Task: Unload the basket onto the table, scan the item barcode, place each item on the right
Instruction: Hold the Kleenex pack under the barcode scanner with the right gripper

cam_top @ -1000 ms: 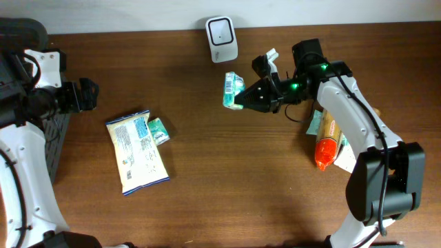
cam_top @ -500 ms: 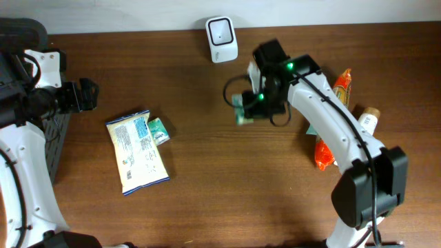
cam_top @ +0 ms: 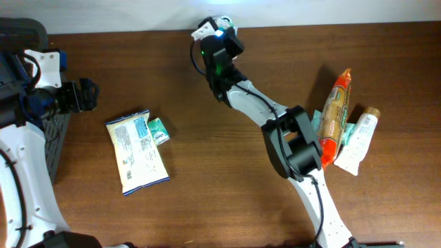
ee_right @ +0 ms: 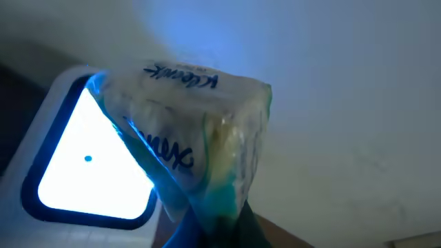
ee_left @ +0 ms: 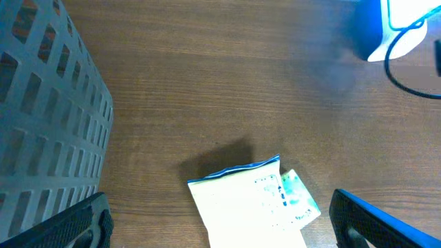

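Left gripper (cam_top: 81, 96) is parked at the far left edge, jaws fully spread, holding nothing; in the left wrist view both fingers sit at the bottom corners with a snack bag and a green packet on the table (cam_top: 207, 186) between them. A dark mesh basket (ee_left: 48, 117) is just beside it, off the left side of the table. Next over, a white-and-blue snack bag (cam_top: 138, 153) lies flat, with a small green packet (cam_top: 159, 131) touching its upper right edge, partly tucked under it. Centre top: the right arm is stretched to the back edge and the right gripper (cam_top: 215, 33) is clamped tight on the tissue pack (ee_right: 200, 138), gripping it at its lower end. The pack is off the table, tilted, printed face towards the camera, right in front of the scanner (ee_right: 76, 176), whose window is lit bright white-blue; whether they touch, can't tell. Overhead, the arm hides both pack and scanner. The left wrist view shows the scanner as a blue blur at top right, with a dark cable (ee_left: 413, 65) looping below it. Far right: an orange sausage pack (cam_top: 335, 114) and a white tube (cam_top: 360, 138) lie side by side, touching, well apart from the scanner.
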Robot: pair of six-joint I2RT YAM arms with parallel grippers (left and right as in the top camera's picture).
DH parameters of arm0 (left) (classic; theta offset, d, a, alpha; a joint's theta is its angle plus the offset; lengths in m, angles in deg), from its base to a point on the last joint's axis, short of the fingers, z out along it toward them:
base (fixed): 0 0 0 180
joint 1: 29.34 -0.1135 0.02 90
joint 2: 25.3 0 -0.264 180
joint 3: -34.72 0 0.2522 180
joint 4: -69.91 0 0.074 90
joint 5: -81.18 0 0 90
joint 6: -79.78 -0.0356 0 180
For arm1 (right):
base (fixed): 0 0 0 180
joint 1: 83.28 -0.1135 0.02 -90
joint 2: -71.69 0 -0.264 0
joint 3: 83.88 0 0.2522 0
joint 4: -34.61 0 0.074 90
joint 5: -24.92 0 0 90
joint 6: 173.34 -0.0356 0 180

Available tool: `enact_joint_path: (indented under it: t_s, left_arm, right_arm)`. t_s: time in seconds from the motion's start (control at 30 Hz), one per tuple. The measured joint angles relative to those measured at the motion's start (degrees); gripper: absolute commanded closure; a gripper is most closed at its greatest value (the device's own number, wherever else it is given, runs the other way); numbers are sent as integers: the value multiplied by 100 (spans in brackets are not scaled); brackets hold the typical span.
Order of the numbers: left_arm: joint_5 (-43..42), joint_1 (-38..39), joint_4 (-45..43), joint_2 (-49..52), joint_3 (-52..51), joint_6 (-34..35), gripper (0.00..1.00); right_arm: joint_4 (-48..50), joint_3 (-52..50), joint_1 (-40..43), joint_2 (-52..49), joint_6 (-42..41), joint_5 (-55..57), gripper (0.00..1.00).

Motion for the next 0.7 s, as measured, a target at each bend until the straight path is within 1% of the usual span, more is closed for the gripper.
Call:
enact_joint_path:
  t_s: [0.47,0.53,0.57,0.6,0.63,0.67,0.7]
  left_arm:
    - [0,0,2,0,0,2,1]
    - [0,0,2,-2,0,2,1]
    - [4,0,-4,0,0,2,1]
    - [2,0,2,0,0,2,1]
    - [0,0,-15,0,0,2,1]
    - [2,0,-13,0,0,0,1]
    - [0,0,-13,-2,0,2,1]
  right_arm:
    - [-166,0,0,-15,264,197,96]
    - [-361,0,-7,138,225,236,96]
    - [-916,-9,-24,387,0,251,96]
    - [-1685,-11,-48,699,-358,164,96]
    - [-2940,57,-90,1344,-1178,-378,96]
    - [-3689,26,-109,1816,-1685,-802,96]
    - [-4767,83,-98,2256,-2404,-1569,96]
